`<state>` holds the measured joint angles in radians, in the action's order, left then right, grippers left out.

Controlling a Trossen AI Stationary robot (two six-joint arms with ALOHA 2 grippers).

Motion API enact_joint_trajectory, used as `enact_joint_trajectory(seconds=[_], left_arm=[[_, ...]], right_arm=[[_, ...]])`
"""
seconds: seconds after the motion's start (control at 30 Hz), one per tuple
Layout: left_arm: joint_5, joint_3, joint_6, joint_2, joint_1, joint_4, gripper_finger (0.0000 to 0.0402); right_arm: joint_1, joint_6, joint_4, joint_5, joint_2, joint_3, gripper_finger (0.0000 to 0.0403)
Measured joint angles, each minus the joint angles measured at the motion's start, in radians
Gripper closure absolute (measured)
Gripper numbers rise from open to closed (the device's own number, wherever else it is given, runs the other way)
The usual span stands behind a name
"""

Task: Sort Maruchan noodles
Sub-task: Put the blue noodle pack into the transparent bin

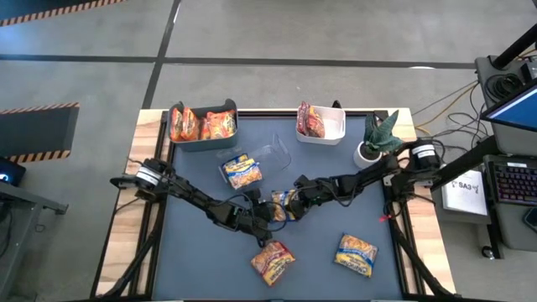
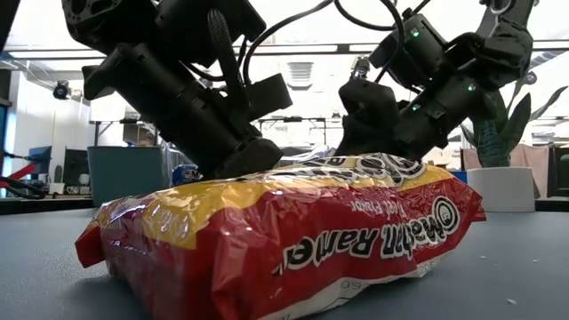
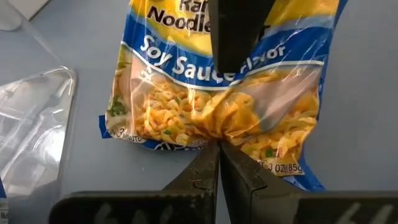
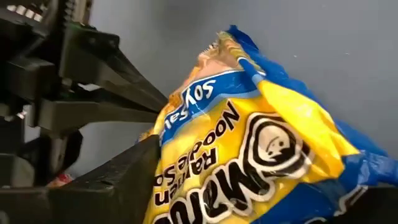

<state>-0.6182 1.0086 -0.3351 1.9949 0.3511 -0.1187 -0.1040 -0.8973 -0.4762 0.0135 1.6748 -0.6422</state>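
While orange packets (image 1: pixel 201 125) fill grey bin (image 1: pixel 204 143), white bin (image 1: pixel 333 132) holds red packets (image 1: pixel 310 121)

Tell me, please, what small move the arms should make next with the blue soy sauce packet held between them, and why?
Probably the right gripper should close on its end of the packet, and the left then let go. The left gripper is shut on the blue soy sauce packet, pinching its edge at mid-table, while the right gripper's jaws stand open around the packet's other end. Closing would likely let the right arm take it over from the left.
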Motion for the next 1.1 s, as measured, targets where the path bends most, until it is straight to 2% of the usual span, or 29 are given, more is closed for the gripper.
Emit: enact_joint_trajectory(seconds=[0.27, 0.5, 0.73, 0.87, 1.1], left_arm=[[-0.002, 0.0, -0.011, 0.0, 0.001, -0.005, 0.0401], [-0.006, 0.004, 0.003, -0.029, 0.014, 0.003, 0.0401], [-0.053, 0.004, 0.102, -0.126, 0.054, 0.038, 0.0401], [-0.057, 0.003, 0.153, -0.19, 0.065, 0.112, 0.0401], [-0.198, -0.026, 0.17, -0.327, 0.068, 0.291, 0.0401]], right_arm=[[0.0, -0.006, -0.009, -0.021, -0.016, 0.0, 0.0209], [0.0, 0.0, -0.015, -0.021, -0.02, -0.003, 0.0256], [0.0, 0.024, -0.004, -0.035, -0.044, -0.005, 0.0274], [0.0, 0.044, 0.026, -0.038, -0.084, -0.002, 0.0276], [0.0, 0.065, 0.08, -0.037, -0.155, -0.002, 0.0286]])
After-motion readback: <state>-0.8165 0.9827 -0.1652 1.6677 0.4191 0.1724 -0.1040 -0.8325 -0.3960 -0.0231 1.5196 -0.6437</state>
